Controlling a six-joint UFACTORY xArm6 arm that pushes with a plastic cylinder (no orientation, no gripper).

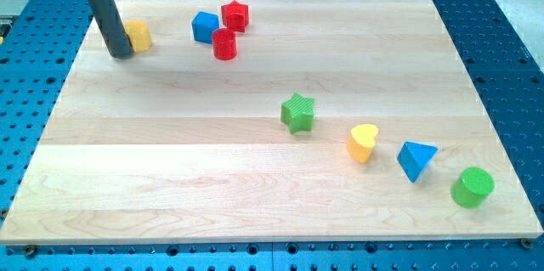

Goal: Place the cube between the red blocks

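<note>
My tip (121, 53) sits upper left, no jaws, just a bare rod touching the yellow block (138, 35). Blue cube (205, 27) lies to its right, beside the red star (235, 15) & red cylinder (224, 44), not between them yet.

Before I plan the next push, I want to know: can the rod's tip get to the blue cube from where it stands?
Probably yes, though not straight across. My tip sits at the left side of the yellow block, which lies between it and the blue cube. Bare board below the yellow block leaves a way round.
</note>
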